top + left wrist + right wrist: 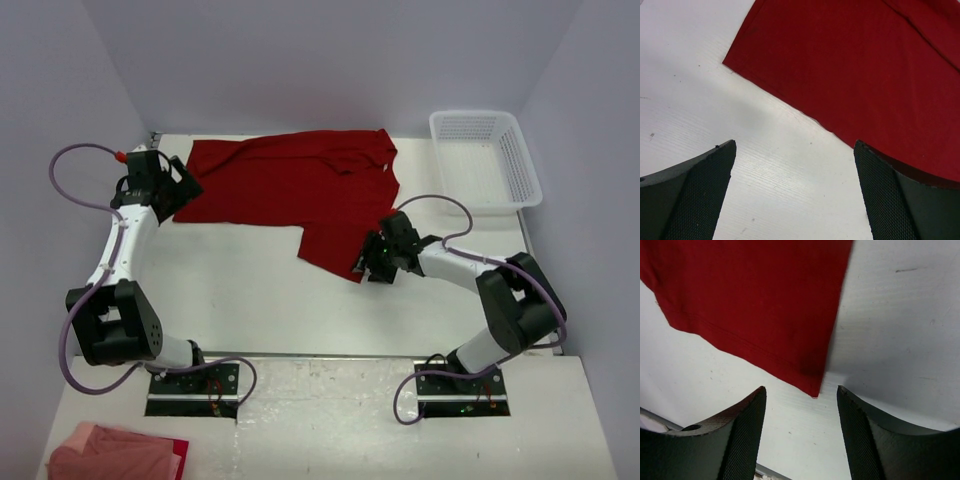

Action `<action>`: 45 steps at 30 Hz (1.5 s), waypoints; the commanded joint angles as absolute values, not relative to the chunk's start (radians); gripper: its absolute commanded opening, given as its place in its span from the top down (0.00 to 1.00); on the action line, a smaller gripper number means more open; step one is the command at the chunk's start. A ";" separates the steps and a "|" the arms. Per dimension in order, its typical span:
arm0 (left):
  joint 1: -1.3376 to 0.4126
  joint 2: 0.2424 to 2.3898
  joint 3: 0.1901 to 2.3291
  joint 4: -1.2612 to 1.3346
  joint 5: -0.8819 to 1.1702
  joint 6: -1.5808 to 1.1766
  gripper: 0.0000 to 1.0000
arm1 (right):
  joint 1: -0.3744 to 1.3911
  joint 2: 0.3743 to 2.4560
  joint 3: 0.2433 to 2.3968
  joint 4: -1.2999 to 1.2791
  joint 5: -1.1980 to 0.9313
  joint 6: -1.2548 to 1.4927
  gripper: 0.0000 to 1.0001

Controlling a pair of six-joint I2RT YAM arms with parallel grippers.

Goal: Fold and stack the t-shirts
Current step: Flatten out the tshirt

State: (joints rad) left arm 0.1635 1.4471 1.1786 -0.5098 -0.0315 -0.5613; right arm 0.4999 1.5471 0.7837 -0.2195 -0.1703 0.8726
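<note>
A red t-shirt (290, 185) is lying spread out on the white surface (250, 300), filling the 12 o'clock part of it in the top view. One flap is reaching down toward 5 o'clock.

The left tool (180, 188) is sitting at the shirt's 9 o'clock edge with its jaws standing wide apart and gripping nothing. In its wrist view the bare surface is showing between the two fingers (700, 195). The hem is running slantwise from 11 o'clock down to 4 o'clock, and the red cloth is filling the area from 12 to 3 o'clock. The finger at 5 o'clock is meeting the cloth's edge, though I cannot tell whether it is touching it.

The right tool (370, 265) is sitting at the tip of the 5 o'clock flap. Its jaws are standing apart with nothing clamped. In its wrist view the flap's pointed corner is aiming at 6 o'clock, just ahead of the gap between the fingers and not yet inside it.

A white mesh basket (520, 165) is resting at 2 o'clock, well apart from the shirt. A pink cloth (115, 455) is lying bunched at 7 o'clock, behind the arm bases.
</note>
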 commanded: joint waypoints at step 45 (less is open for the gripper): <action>0.345 1.736 1.238 -0.476 0.077 -0.580 0.26 | 0.637 1.499 0.753 -0.120 0.006 0.874 1.00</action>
